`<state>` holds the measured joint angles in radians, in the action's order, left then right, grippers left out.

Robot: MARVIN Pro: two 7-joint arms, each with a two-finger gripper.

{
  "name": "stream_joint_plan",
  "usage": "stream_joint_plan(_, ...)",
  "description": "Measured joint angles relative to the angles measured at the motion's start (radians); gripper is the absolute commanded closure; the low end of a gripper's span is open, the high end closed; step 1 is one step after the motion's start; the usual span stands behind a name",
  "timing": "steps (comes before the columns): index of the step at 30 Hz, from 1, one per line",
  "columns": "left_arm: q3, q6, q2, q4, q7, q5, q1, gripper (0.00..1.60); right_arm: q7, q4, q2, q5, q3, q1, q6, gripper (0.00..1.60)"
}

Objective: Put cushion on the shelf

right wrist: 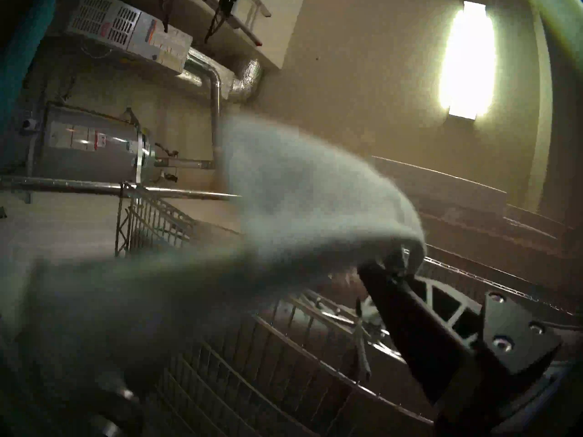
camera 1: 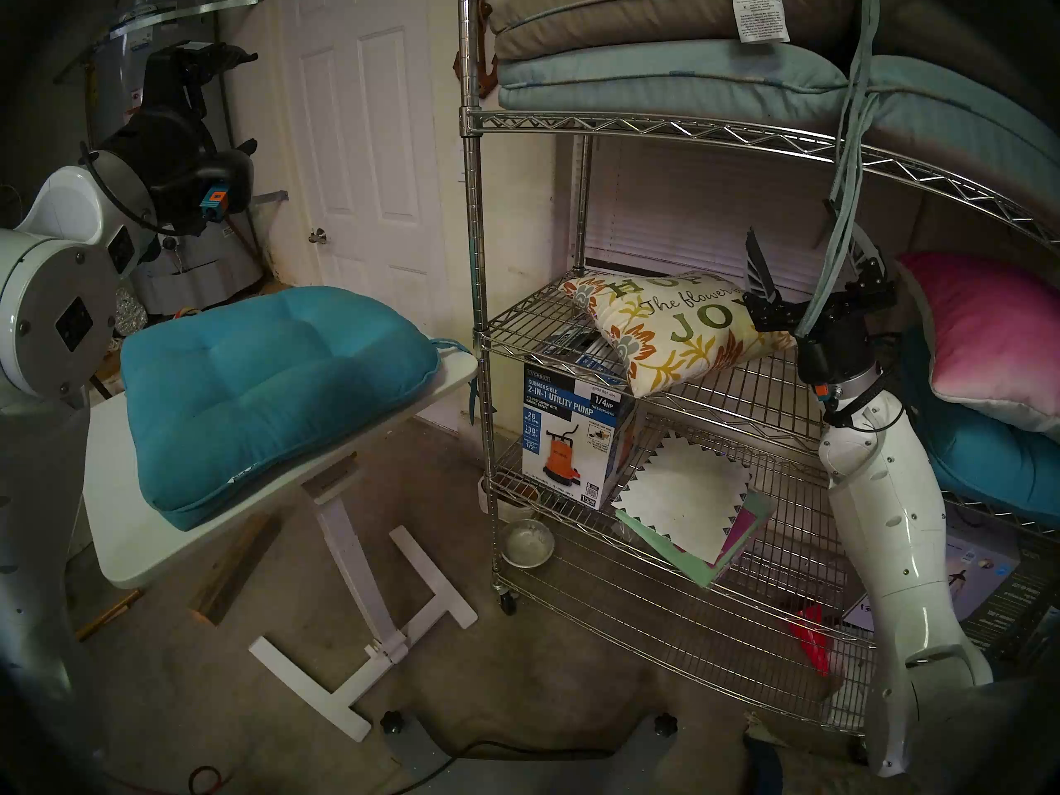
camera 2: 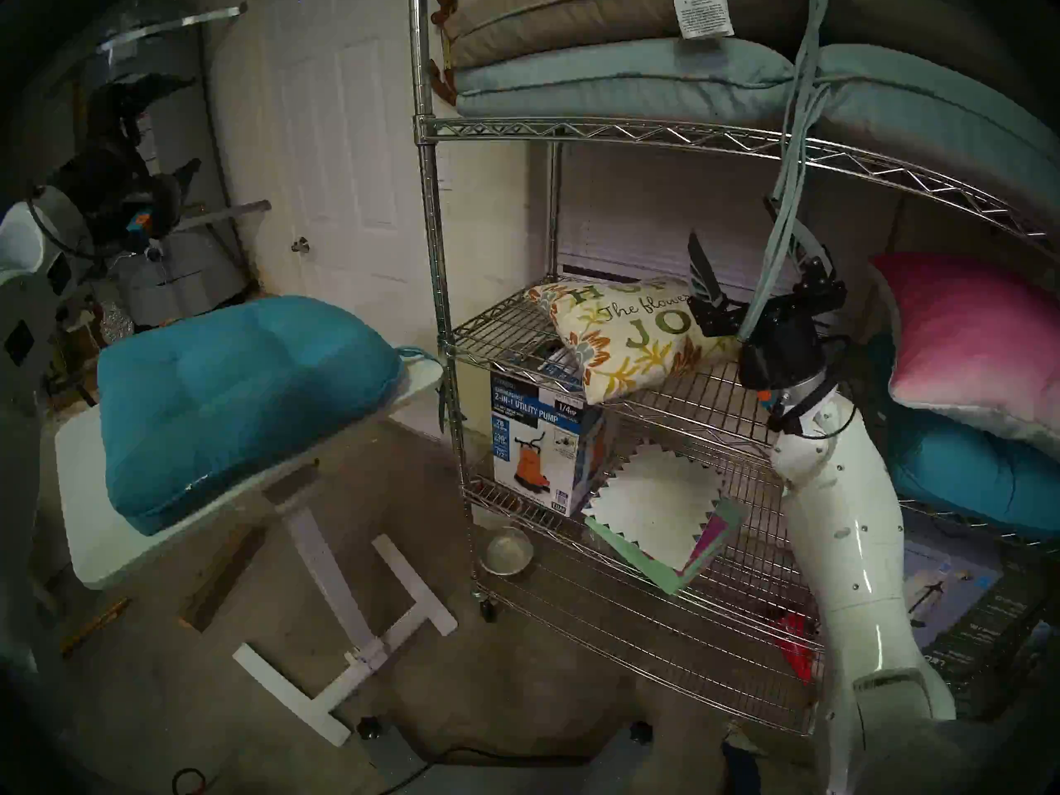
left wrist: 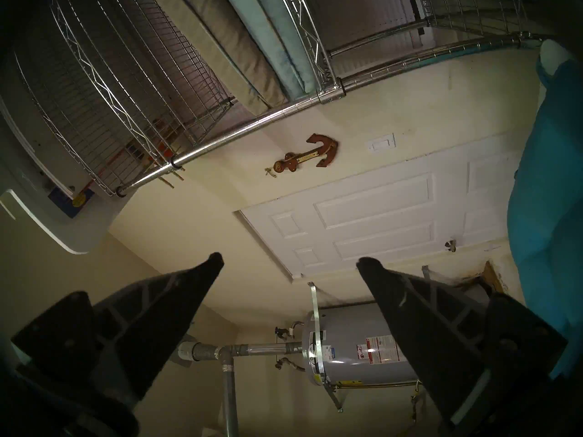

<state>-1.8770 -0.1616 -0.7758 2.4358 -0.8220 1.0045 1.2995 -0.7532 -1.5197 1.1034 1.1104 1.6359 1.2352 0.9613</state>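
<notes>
The cushion (camera 1: 671, 329) (camera 2: 625, 340), cream with orange and olive flowers and the letters "JOY", lies tilted on the middle tier of the chrome wire shelf (camera 1: 473, 260) (camera 2: 427, 231), its front corner hanging over the edge. My right gripper (camera 1: 811, 260) (camera 2: 757, 260) stands open just to its right, fingers up, holding nothing. Pale blue ties hang down between those fingers and blur the right wrist view, where one finger (right wrist: 410, 300) shows. Far left and raised, my left gripper (camera 1: 241, 99) (left wrist: 290, 259) is open and empty, facing the door.
A teal tufted cushion (camera 1: 269, 386) rests on a white tilting table (camera 1: 143, 547) on the left. On the shelf are a pink pillow (camera 1: 986, 340), a pump box (camera 1: 573, 432), paper sheets (camera 1: 688, 501) and stacked seat cushions (camera 1: 659, 77). A metal bowl (camera 1: 527, 541) sits on the shelf's bottom tier.
</notes>
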Motion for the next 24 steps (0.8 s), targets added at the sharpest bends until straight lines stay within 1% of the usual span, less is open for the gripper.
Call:
stream_joint_plan(7,0.0,0.0,0.0,0.0,0.0,0.0,-0.001,0.0,0.012,-0.101,-0.019,-0.006,0.0,0.075,0.0,0.0)
stream_joint_plan(10,0.001,0.0,0.0,0.0,0.0,0.0,-0.001,0.0,0.022,-0.129,-0.026,-0.007,0.0,0.095,0.0,0.0)
stream_joint_plan(12,0.001,0.0,0.0,0.0,0.0,0.0,-0.001,0.0,0.039,-0.174,-0.039,-0.008,0.001,0.131,0.0,0.0)
stream_joint_plan(16,0.001,0.0,0.0,0.0,0.0,0.0,-0.002,0.0,0.057,-0.215,-0.052,-0.009,0.003,0.163,0.0,0.0)
stream_joint_plan(18,0.001,0.0,0.0,0.0,0.0,0.0,-0.002,0.0,0.077,-0.255,-0.065,-0.012,0.007,0.196,0.0,0.0)
stream_joint_plan(24,0.001,0.0,0.0,0.0,0.0,0.001,-0.002,0.0,0.123,-0.329,-0.092,-0.019,0.018,0.257,0.0,0.0)
